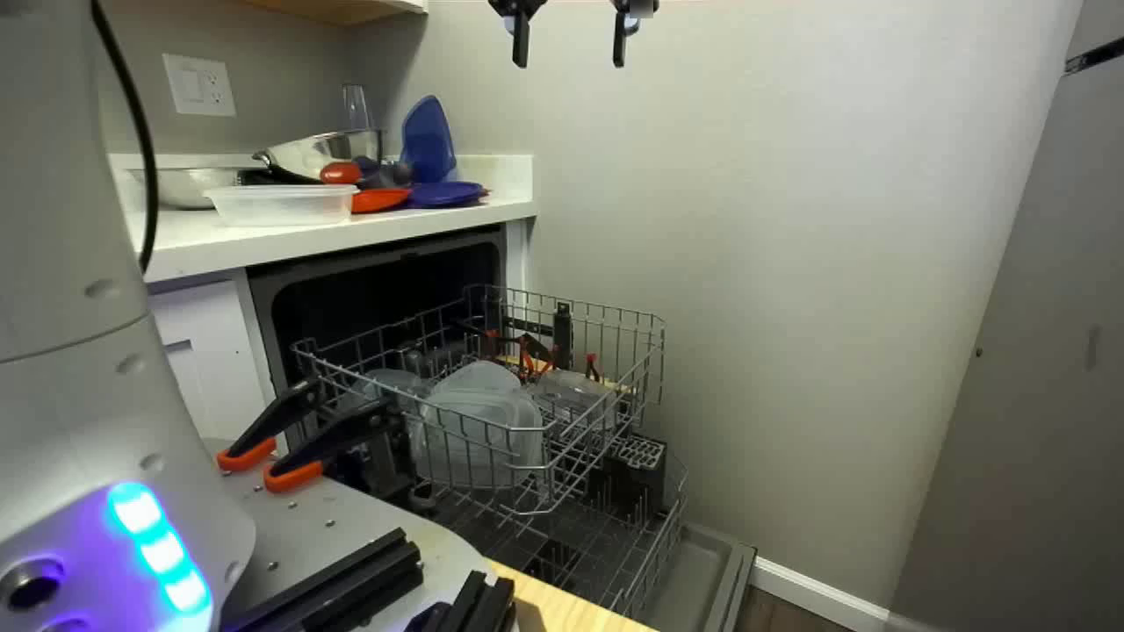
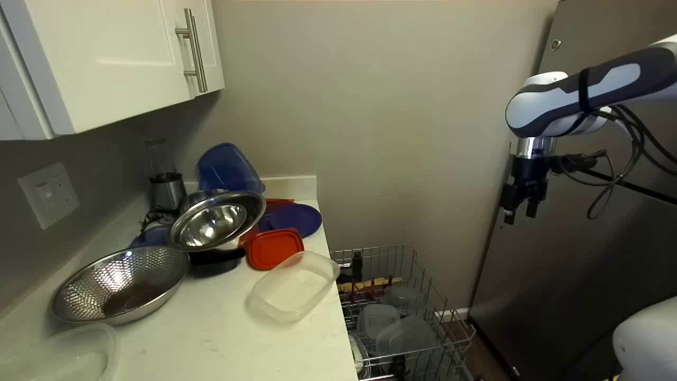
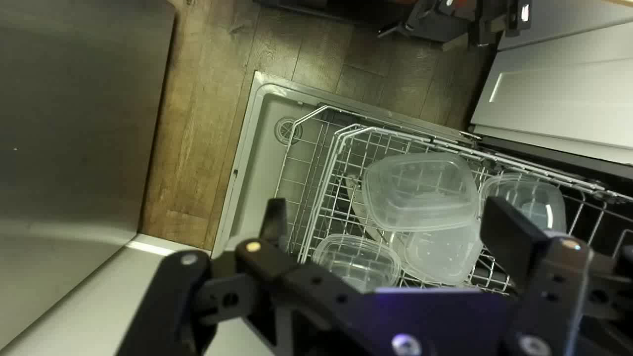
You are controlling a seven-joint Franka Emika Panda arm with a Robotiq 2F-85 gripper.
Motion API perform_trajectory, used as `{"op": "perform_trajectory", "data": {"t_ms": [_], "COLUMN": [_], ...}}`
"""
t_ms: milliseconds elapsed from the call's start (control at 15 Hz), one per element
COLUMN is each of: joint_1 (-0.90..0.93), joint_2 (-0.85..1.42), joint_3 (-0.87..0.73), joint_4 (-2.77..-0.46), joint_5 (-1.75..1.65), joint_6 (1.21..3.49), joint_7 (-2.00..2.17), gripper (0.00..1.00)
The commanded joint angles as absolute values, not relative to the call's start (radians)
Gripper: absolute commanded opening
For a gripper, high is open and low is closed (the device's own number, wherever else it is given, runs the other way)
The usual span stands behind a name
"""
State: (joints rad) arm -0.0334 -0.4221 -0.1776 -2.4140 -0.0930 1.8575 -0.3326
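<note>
My gripper (image 3: 388,207) is open and empty. In an exterior view its two dark fingers hang at the top edge of the picture (image 1: 570,39). It also shows in an exterior view (image 2: 520,212) high beside the grey door, pointing down. Below it is the pulled-out upper dishwasher rack (image 3: 316,217). The rack holds several clear plastic containers: a large one (image 3: 420,190), one partly under it (image 3: 445,252), a small one (image 3: 356,259) and one at the right (image 3: 526,200). The fingers touch nothing.
A white counter (image 2: 211,344) holds a clear tub (image 2: 293,288), a colander (image 2: 121,286), metal bowls (image 2: 217,219), red (image 2: 275,247) and blue lids (image 2: 296,219). A wall cabinet (image 2: 121,58) hangs above. The dishwasher door (image 3: 247,163) is down; a grey door (image 3: 74,123) stands beside it.
</note>
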Motion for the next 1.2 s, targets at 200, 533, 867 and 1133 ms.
{"op": "perform_trajectory", "data": {"t_ms": [200, 533, 867, 1133], "joint_1": [-0.043, -0.042, 0.011, 0.019], "joint_2": [-0.421, -0.388, -0.196, -0.034], "joint_3": [-0.168, -0.165, -0.129, -0.077], "joint_4": [-2.413, -2.408, -2.401, -2.365], "joint_5": [-0.089, -0.087, 0.044, 0.171], "joint_6": [1.856, 1.878, 2.025, 2.188], "joint_7": [-0.336, -0.322, -0.3, -0.158], "gripper": [1.0, 1.0, 1.0, 1.0]}}
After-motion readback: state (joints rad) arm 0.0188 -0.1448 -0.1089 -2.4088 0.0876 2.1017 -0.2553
